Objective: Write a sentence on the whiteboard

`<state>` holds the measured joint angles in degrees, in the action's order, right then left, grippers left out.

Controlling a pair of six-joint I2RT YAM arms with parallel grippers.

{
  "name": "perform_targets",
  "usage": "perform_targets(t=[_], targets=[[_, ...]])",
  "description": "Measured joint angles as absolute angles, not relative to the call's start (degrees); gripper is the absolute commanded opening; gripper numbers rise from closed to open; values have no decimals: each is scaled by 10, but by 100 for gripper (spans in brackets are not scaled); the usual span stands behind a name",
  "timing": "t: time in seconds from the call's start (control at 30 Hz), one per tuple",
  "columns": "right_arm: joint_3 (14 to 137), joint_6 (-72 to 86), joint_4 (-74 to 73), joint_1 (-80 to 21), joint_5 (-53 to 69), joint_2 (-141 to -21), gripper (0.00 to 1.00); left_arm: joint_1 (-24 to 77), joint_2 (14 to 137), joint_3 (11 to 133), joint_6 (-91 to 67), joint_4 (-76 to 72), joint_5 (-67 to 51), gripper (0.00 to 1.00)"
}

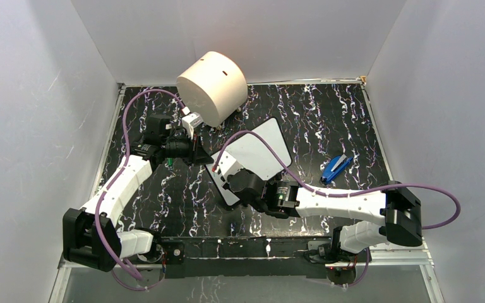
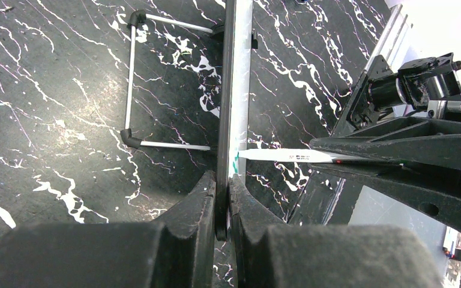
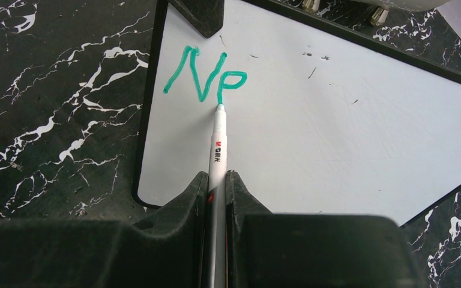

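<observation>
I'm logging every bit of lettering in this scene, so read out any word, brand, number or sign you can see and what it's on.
"N" plus an unfinished second letter, reading like "p": green marker lettering on the small flat white whiteboard with a thin black rim.
Red "M", then dark print too small to read: on the slim white marker pen.
Big cream cylinder and blue stapler: nothing readable.

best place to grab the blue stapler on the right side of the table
Probably grip the blue stapler across its narrow middle, from straight above. It lies flat on the table, long axis slanting near-left to far-right, both long sides free.
</observation>
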<state>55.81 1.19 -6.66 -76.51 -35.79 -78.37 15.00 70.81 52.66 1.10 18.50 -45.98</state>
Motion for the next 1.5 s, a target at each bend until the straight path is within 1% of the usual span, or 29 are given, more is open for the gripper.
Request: perform_targets(t=[0.57,0.9,1.5], targets=[[538,7,-40,-760,-389,-771,0,148,716,531,11,187,-468,0],[535,-9,-35,-754,-374,-749,0,148,716,531,11,189,-469,0],[541,-33,-30,-748,-368,-755,0,148,716,532,11,191,-469,0]])
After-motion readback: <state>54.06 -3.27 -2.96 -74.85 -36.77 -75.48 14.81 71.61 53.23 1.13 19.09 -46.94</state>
